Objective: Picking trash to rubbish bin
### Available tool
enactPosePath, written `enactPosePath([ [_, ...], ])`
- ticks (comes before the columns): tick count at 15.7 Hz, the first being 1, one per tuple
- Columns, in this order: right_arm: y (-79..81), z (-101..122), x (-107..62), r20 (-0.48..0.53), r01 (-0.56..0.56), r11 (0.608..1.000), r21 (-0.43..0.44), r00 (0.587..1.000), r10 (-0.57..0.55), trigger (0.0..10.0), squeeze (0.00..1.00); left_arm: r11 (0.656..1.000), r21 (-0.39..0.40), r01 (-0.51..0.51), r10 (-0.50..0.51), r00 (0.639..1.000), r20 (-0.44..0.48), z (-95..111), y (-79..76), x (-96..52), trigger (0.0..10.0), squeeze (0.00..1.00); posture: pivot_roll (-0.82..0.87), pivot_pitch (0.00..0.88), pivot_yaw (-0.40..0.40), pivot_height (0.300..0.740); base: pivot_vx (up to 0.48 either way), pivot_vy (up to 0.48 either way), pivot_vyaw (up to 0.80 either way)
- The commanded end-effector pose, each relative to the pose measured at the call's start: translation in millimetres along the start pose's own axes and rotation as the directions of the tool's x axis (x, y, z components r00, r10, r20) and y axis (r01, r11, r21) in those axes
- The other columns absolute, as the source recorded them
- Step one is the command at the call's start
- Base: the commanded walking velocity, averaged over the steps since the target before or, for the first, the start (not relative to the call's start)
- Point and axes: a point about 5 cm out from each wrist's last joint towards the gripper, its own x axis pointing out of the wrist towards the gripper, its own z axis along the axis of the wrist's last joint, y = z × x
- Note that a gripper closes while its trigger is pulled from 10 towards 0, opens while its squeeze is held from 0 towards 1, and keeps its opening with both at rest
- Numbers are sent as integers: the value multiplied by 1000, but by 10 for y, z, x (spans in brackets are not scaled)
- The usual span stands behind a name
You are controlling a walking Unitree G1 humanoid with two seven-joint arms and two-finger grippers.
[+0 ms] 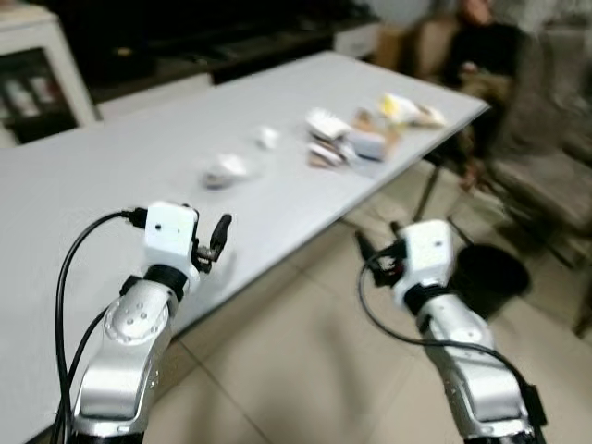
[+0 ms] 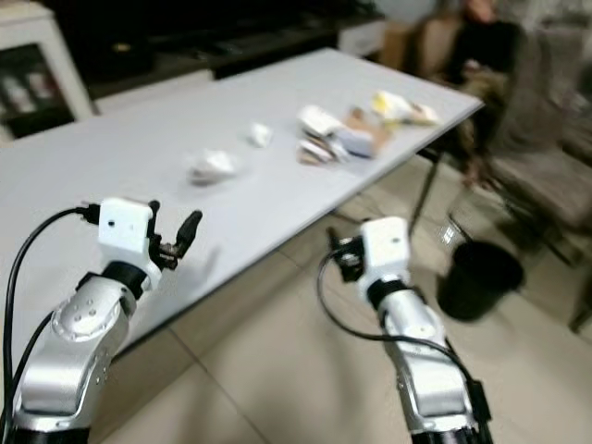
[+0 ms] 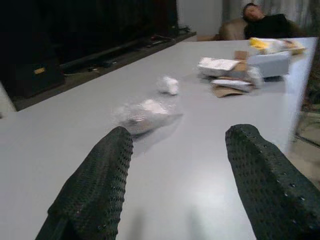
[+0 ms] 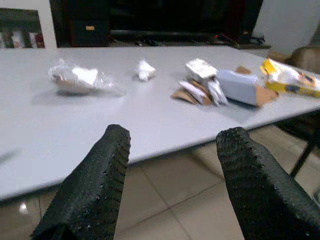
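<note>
Standing off the near edge of the grey table (image 1: 111, 176), with nothing picked up yet

Hovering over the near corner of the tabletop with the left gripper (image 3: 175, 175), fingers spread wide and holding nothing, probably lined up for a reach forward

Hanging out over the floor tiles with the right gripper (image 4: 170, 175), short of the table edge, fingers likewise parted and empty, so likely needing a step closer before any grab

Waiting beyond the right gripper, on the floor by the table's far leg: the black rubbish bin (image 1: 493, 275), handy for a drop from that side

Lying straight ahead of the left gripper: a crumpled clear plastic bag (image 3: 145, 114), nearest piece of trash, looking like the first target

Sitting further out past the bag: a small white paper wad (image 3: 168, 85), then a heap of wrappers and cartons (image 4: 220, 86), with a yellow packet (image 4: 287, 76) at the far end

Slouching in a chair beyond the table's far corner: a person (image 1: 481, 51), well clear of both arms
</note>
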Motion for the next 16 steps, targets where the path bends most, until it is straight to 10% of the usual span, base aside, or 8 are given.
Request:
enactPosePath([
  [1, 47, 6, 5, 3, -13, 1000, 12, 1000, 13, 10000, 0, 1000, 5, -10, 10, 1000, -2, 8, 43, 2, 10000, 0, 11, 0, -18, 740, 394, 0, 0],
  [16, 55, -11, -23, -12, -13, 1000, 13, 1000, 13, 10000, 0, 1000, 2, 8, -8, 1000, -2, 12, 39, 137, 10000, 0, 4, 0, -11, 740, 392, 0, 0],
])
